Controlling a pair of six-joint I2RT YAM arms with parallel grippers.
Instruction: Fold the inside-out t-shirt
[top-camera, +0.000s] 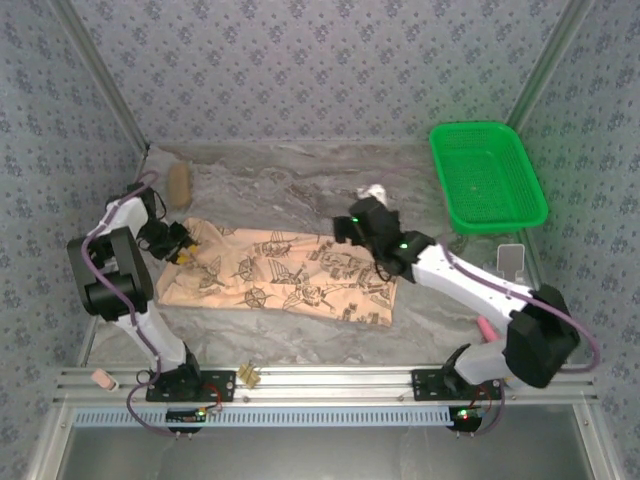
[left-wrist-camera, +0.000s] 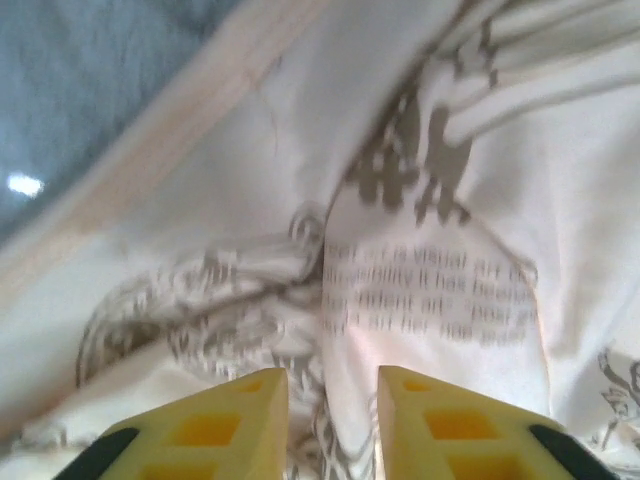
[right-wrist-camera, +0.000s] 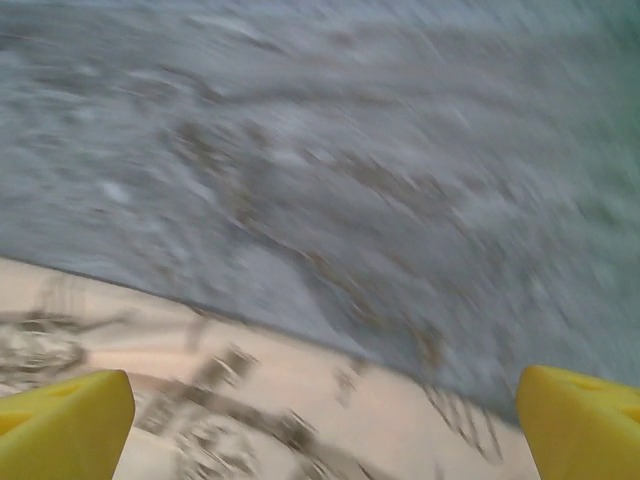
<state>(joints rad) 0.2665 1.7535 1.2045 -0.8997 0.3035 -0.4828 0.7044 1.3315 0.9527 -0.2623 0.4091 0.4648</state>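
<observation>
From above, the inside-out t-shirt (top-camera: 290, 275) lies flat on the grey table (top-camera: 300, 190), roughly midway between your two arms. It is a tan rectangle with dark compass prints. Its long axis runs left to right, and its right end sits slightly nearer than its left.

Your left gripper (top-camera: 182, 243) is at the shirt's far left corner. In the left wrist view its yellow fingers (left-wrist-camera: 250, 425) stand narrowly apart, and a pucker of printed cloth rises into the gap. Whether the cloth is actually clamped cannot be told.

Your right gripper (top-camera: 352, 222) is over the shirt's far edge, toward its right end. Its wrist view is blurred, but the jaws are spread wide with nothing between them. The cloth's edge crosses low between the fingers, with bare table beyond it.

From the right gripper the shirt lies nearer and to the left. From the left gripper it lies nearer and to the right. Each arm is closest to its own end of that far edge, so the next move probably depends on the right gripper coming down onto the hem just below it.

A green basket (top-camera: 487, 180) sits at the far right, well apart from the shirt.
</observation>
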